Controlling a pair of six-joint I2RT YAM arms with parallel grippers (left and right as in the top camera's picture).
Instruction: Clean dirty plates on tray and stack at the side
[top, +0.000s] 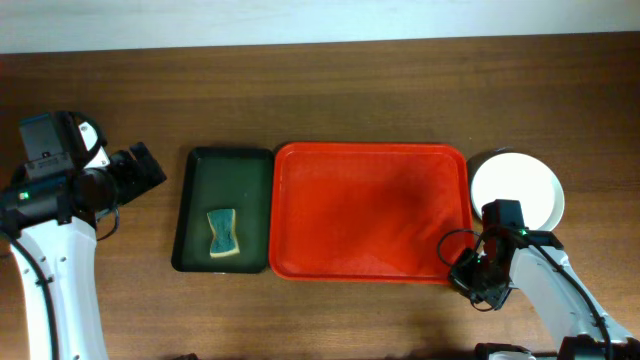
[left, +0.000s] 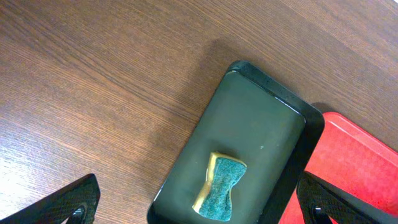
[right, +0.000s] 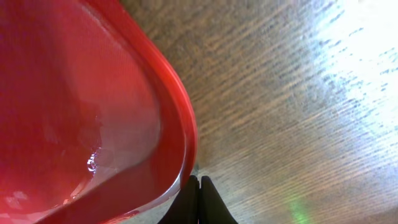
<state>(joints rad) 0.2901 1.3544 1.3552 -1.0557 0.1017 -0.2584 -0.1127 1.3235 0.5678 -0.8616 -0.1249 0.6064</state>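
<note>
The red tray (top: 370, 212) lies mid-table with no plates on it; its rim also shows in the right wrist view (right: 180, 124) and a corner in the left wrist view (left: 354, 162). A stack of plates with the white one on top (top: 517, 187) sits on the table to the tray's right; the plates beneath are hidden. My right gripper (top: 468, 275) is shut and empty, its tips (right: 199, 183) beside the tray's front right corner. My left gripper (top: 150, 168) is open and empty, at the far left, its fingers (left: 199, 208) spread above the table just left of the dark green tray.
A dark green tray (top: 224, 210) lies left of the red tray and holds a green and yellow sponge (top: 224, 234), also seen in the left wrist view (left: 219, 186). Bare wood table (top: 400, 90) surrounds both.
</note>
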